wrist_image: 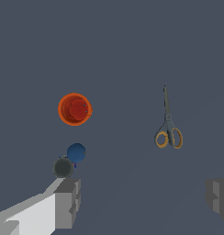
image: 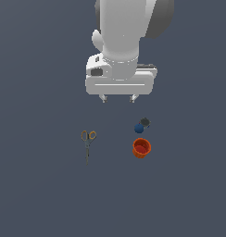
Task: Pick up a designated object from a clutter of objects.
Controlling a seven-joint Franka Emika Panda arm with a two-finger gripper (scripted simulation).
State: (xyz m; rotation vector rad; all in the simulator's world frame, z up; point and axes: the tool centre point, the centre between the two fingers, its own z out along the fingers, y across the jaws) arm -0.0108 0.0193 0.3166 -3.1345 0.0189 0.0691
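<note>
The designated object is a small smooth dark blue ball (image: 139,128) (wrist_image: 76,152) on the grey floor. A dark grey lump (image: 144,122) (wrist_image: 63,167) touches it, and an orange-red cup (image: 141,148) (wrist_image: 75,109) stands upright just beyond. Yellow-handled scissors (image: 88,143) (wrist_image: 168,131) lie flat apart from these, toward the exterior view's left. My gripper (image: 118,98) (wrist_image: 142,202) hangs open above the floor with nothing between its fingers (wrist_image: 68,202). It sits short of the ball, with the ball offset toward the exterior view's right.
The flat grey floor (image: 40,185) extends all around the clutter. The white arm body (image: 122,41) rises behind the gripper in the exterior view.
</note>
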